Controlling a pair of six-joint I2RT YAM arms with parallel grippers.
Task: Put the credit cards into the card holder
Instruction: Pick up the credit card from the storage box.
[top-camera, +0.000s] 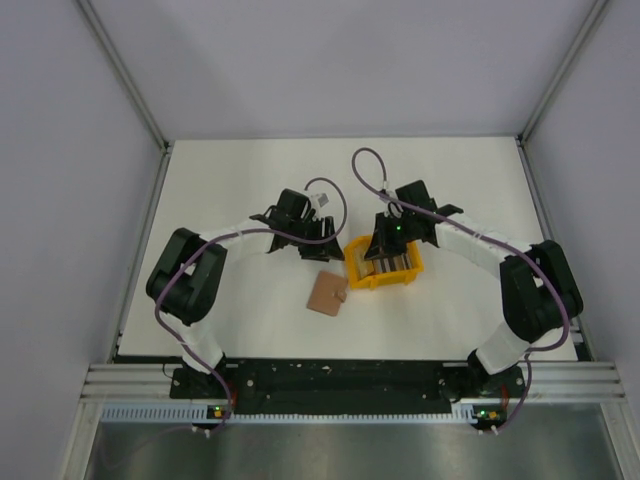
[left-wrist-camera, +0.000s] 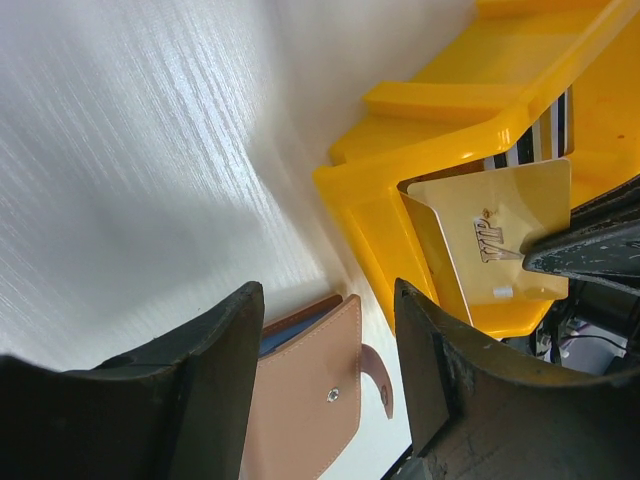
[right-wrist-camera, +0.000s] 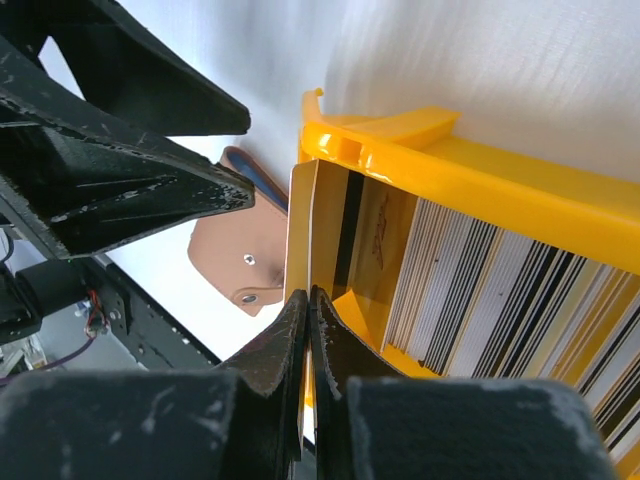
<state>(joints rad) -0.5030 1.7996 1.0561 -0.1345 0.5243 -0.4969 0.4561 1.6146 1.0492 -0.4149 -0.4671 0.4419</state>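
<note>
On the white table (top-camera: 240, 190) the yellow tray (right-wrist-camera: 480, 180) sits mid-frame, full of credit cards (right-wrist-camera: 480, 290) standing on edge. The brown card holder (top-camera: 327, 294) lies just lower left of it. My right pincer (right-wrist-camera: 308, 300) pinches one gold card (left-wrist-camera: 500, 215) at the tray's corner. My left pincer (left-wrist-camera: 325, 290) is part open, holding nothing.

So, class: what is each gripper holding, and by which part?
The right gripper pinches a gold card by one edge; the left gripper holds nothing.
</note>
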